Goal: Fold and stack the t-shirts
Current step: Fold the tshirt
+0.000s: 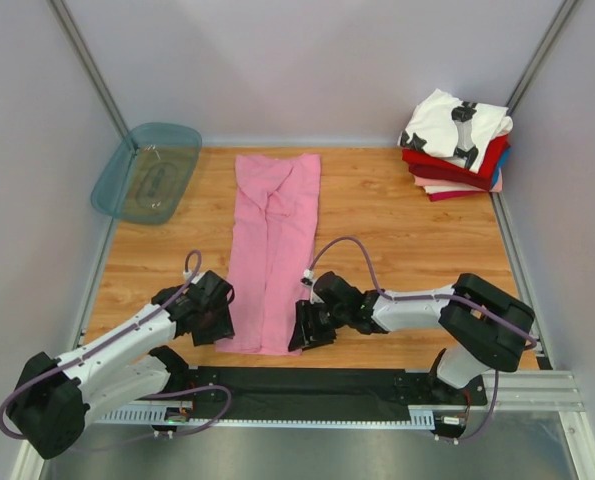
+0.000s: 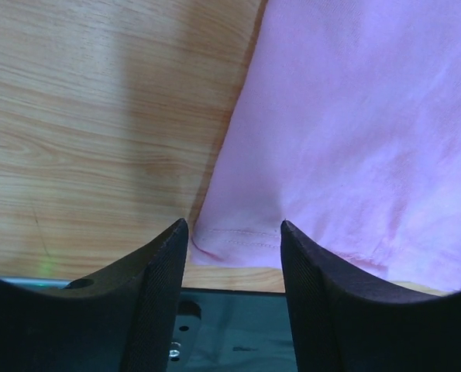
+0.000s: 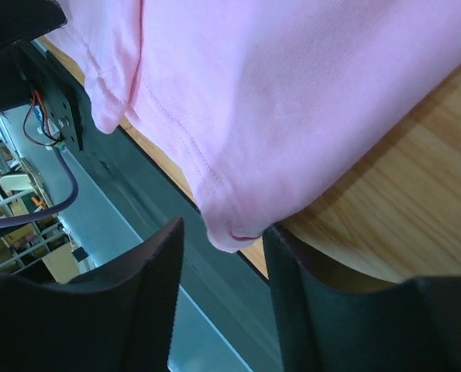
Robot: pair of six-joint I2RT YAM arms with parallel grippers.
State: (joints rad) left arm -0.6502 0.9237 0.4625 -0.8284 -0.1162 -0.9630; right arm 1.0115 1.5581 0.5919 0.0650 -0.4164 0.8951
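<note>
With the pink shirt (image 1: 275, 250) lying lengthwise mid-way across the table (image 1: 407, 230) and the folded stack (image 1: 457, 150) sitting at its far right corner, the left gripper (image 2: 234, 232) and right gripper (image 3: 221, 232) are hanging part-open at its near edge — each straddling a hem corner, seemingly gripping nothing.

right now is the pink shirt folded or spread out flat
Partly folded. The pink shirt lies as a long narrow strip with its sides turned in, not yet a compact square like the stacked shirts.
</note>
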